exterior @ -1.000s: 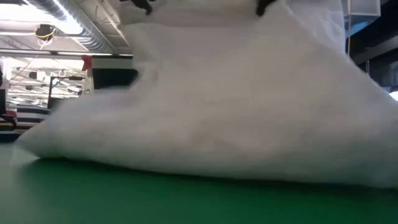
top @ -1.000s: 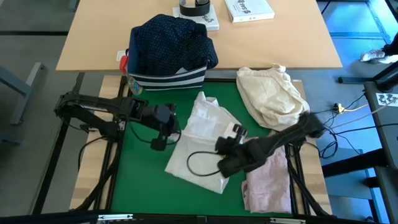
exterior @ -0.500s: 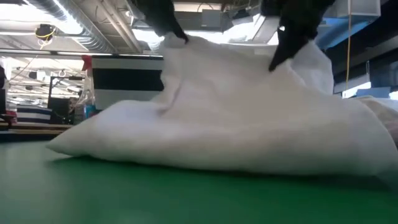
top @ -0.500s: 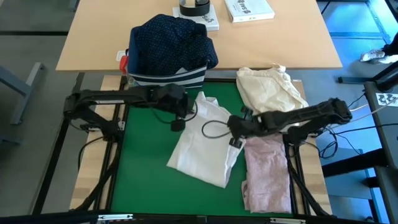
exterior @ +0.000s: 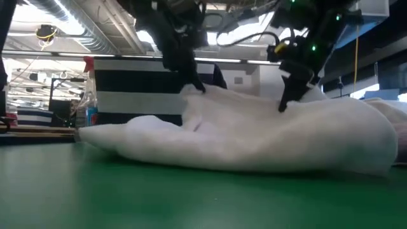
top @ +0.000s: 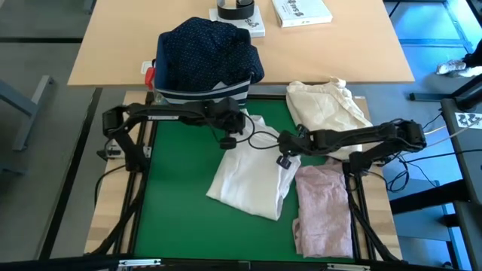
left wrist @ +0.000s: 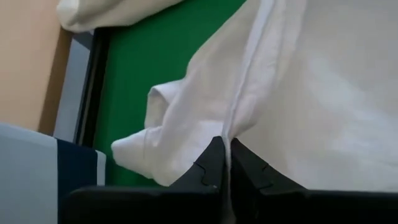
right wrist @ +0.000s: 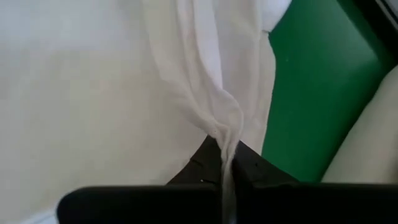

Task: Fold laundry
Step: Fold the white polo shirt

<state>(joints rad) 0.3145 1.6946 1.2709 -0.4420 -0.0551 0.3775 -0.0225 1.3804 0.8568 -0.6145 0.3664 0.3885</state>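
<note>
Both hands pinched shut on white shirt (top: 252, 169): left hand (top: 227, 141) at far edge, right hand (top: 285, 159) at right edge.

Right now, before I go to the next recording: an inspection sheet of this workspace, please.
Surface: green mat, partly bare.
Job's things: white shirt mid-mat; pale pink top beside it; navy dotted shirt atop the striped bin.
Clutter: cream cloth bundle; booklet, tape roll on the wooden table.
Hands: left hand and right hand each shut on the shirt's edge.
Cables: black loop over the shirt.
Surroundings: grey floor, table legs, a white shoe at the far right.
</note>
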